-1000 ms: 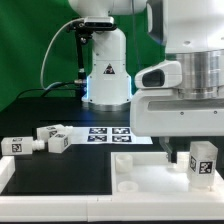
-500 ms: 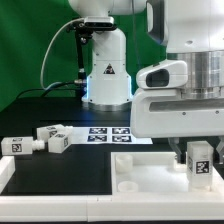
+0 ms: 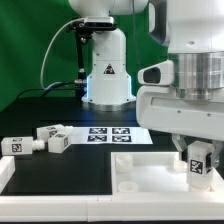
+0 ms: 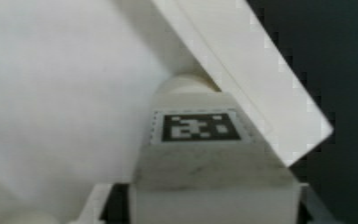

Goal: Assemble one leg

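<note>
My gripper (image 3: 199, 152) is shut on a leg (image 3: 201, 162), a white stubby block with a black-and-white tag. I hold it upright over the right corner of the large white tray-like piece (image 3: 140, 178), low against it. In the wrist view the leg (image 4: 204, 150) fills the middle between my fingers (image 4: 101, 205), tag facing the camera. Its far end meets the tray-like piece's raised rim (image 4: 247, 75). Whether the leg sits in a hole is hidden. Three more legs (image 3: 16, 146) (image 3: 55, 138) lie on the black table at the exterior view's left.
The marker board (image 3: 108, 133) lies flat behind the tray-like piece. The arm's white base (image 3: 105, 75) stands at the back in front of a green backdrop. The tray-like piece has round holes near its left corner (image 3: 126, 160).
The hand has turned a little about its upright axis with the leg in it. The leg stays at the same corner of the tray-like piece. The loose legs have not moved.
</note>
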### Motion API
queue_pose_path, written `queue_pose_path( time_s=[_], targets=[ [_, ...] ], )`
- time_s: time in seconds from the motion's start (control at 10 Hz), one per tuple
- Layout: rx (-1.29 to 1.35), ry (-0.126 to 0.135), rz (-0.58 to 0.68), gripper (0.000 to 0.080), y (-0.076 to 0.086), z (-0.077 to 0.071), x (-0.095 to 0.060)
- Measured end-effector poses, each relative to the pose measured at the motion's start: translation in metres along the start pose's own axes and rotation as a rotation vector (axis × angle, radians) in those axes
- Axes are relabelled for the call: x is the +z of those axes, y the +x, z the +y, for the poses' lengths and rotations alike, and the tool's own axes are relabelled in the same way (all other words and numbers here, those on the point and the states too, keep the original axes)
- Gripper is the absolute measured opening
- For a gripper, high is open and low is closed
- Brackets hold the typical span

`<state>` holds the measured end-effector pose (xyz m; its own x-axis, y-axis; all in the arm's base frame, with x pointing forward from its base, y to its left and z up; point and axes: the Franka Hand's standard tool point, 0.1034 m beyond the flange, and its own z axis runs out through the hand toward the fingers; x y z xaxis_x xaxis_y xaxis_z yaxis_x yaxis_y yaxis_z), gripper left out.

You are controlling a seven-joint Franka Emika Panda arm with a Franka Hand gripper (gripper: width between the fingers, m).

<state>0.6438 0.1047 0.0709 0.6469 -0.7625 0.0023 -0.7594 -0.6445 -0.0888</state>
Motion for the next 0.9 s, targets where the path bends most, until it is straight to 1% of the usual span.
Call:
queue_pose_path(
  time_s=[0.1, 0.3, 0.5, 0.6, 0.7, 0.8, 0.9],
  targets=[
    [0.18, -0.001, 0.003, 0.0284, 0.0, 0.0012, 0.0002],
    [0.486, 0.018, -0.03, 0.0284, 0.0029, 0.0044, 0.0008],
    [0.668, 0.015, -0.042, 0.0284, 0.0019, 0.0049, 0.0009],
    [0.639, 0.015, -0.042, 0.0284, 0.0021, 0.005, 0.001],
    [0.588, 0.016, -0.041, 0.0438, 0.0016, 0.0048, 0.0013],
    [0.415, 0.019, -0.039, 0.0438, 0.0004, 0.0039, 0.0013],
    [0.192, 0.023, -0.043, 0.0567, -0.0032, 0.0024, 0.0015]
  ],
)
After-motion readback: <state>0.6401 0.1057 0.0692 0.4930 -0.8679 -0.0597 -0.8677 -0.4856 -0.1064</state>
